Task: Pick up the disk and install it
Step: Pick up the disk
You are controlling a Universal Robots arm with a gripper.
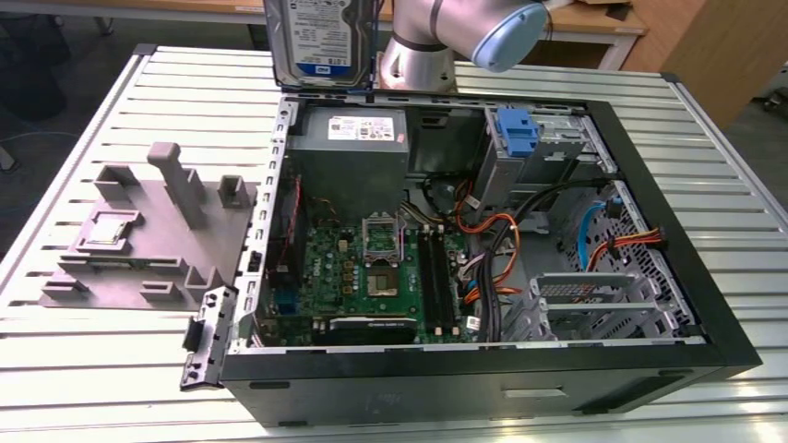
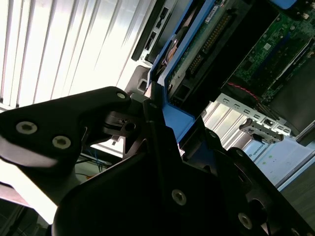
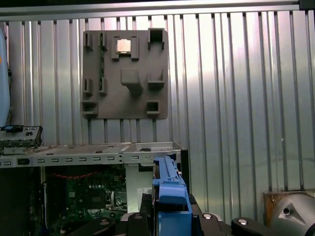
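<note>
The disk (image 1: 317, 41) is gripped by its blue bracket in the closed pincer (image 2: 156, 123) above the computer case (image 1: 708, 305). With so narrow a hold, tilting or snagging on the cables (image 1: 499, 254) is judged likely.

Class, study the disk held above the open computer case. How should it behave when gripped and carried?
Probably stiff: the disk is a flat metal slab and hangs upright without sagging. Likely heavy for its size, being metal-cased. The jaws grip its smooth blue plastic bracket, so it might slip or pivot if jolted.
</note>
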